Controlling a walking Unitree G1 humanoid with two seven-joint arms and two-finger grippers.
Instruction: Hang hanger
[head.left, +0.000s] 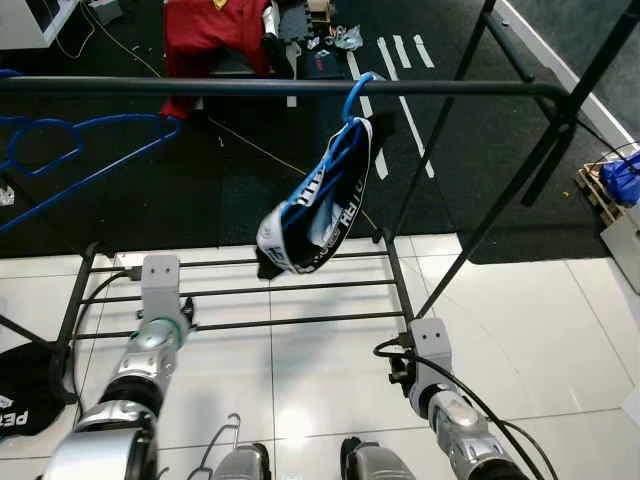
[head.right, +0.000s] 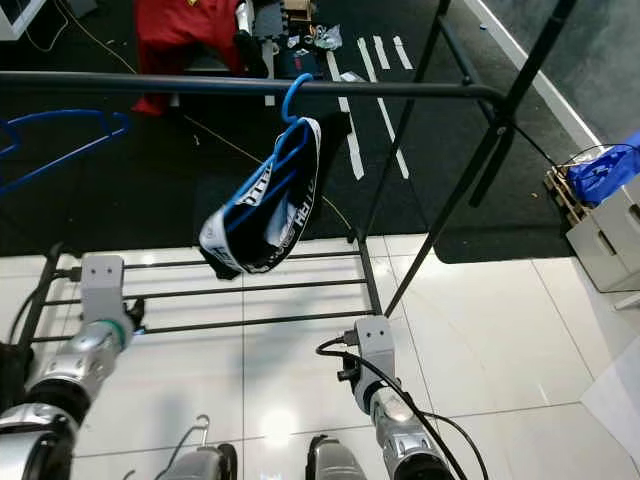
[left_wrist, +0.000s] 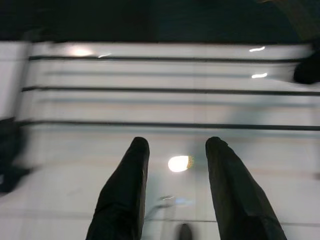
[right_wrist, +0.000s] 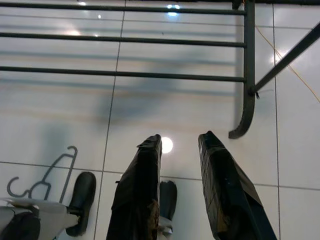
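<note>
A blue hanger (head.left: 352, 98) carrying a black-and-white garment (head.left: 315, 205) hangs by its hook on the clothes rack's top rail (head.left: 200, 86), a little right of the middle. Both end effectors, left (left_wrist: 175, 187) and right (right_wrist: 182, 187), are released, empty, pointing at the tiled floor (head.left: 520, 320).

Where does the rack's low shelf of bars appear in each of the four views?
Left eye: low shelf, centre-left.
Right eye: left half, mid-height.
Left wrist: across the upper half.
Right wrist: across the top.
Shared landmark: white tiled floor beneath it.
</note>
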